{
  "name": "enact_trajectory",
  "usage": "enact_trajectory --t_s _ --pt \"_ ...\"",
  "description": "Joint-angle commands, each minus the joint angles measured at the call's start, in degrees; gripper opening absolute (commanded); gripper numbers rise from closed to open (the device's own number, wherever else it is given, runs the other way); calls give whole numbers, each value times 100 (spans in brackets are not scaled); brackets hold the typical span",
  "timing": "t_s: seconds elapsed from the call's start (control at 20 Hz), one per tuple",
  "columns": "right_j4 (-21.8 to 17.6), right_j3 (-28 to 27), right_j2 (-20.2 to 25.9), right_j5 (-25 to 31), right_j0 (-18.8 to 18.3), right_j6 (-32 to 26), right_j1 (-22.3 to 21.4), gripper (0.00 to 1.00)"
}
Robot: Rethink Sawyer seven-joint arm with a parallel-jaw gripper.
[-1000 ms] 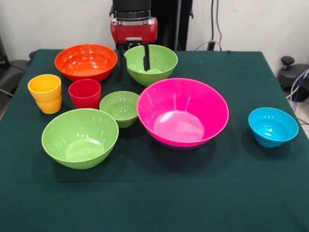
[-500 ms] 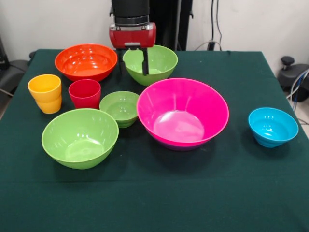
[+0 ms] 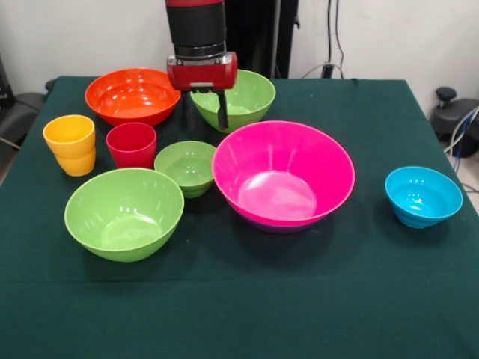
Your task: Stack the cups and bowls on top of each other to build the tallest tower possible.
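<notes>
- You are looking at a table [image 3: 247, 314] draped in dark green cloth, with glossy plastic bowls and cups spread over it, none stacked except at the pink bowl.
- The gripper [image 3: 204, 111] hangs from a red block on a black cylindrical wrist near the far edge. Its two thin dark fingers [image 3: 222, 110] hang spread apart in front of the left side of a large lime green bowl [image 3: 243, 96]; they are open and hold nothing.
- A wide, shallow orange bowl [image 3: 133, 95] sits just beside that green bowl, toward the far left corner.
- A yellow cup [image 3: 70, 143], ribbed low on its body, stands near the left edge, with a red cup [image 3: 132, 144] just beside it; both are upright and taller than wide.
- A small lime green bowl [image 3: 186, 167] sits between the red cup and a large hot pink bowl [image 3: 283, 176].
- The pink bowl is round and deep, near the table's middle; a thin purple band shows under its base, so it appears to sit in another bowl.
- A second large lime green bowl [image 3: 124, 212] rests nearer the front edge, on the left.
- A small sky blue bowl [image 3: 423, 196], faintly ribbed outside, sits alone near the right edge.
</notes>
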Motion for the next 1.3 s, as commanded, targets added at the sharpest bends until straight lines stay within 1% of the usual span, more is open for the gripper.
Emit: enact_trajectory --t_s 0.05,0.35,0.65,0.9,1.1,1.15,1.3 --pt "-297 -510 103 32 54 50 379 100" --pt "-180 -592 251 274 -10 -51 313 100" --pt "-71 -451 426 486 -153 -137 98 100" --pt "-72 -378 426 476 -160 -99 41 100" --pt "16 -238 470 589 -163 -78 -148 100" --pt "102 -127 532 703 -184 -90 -338 100" --pt "215 -10 625 879 -225 -119 -531 100"
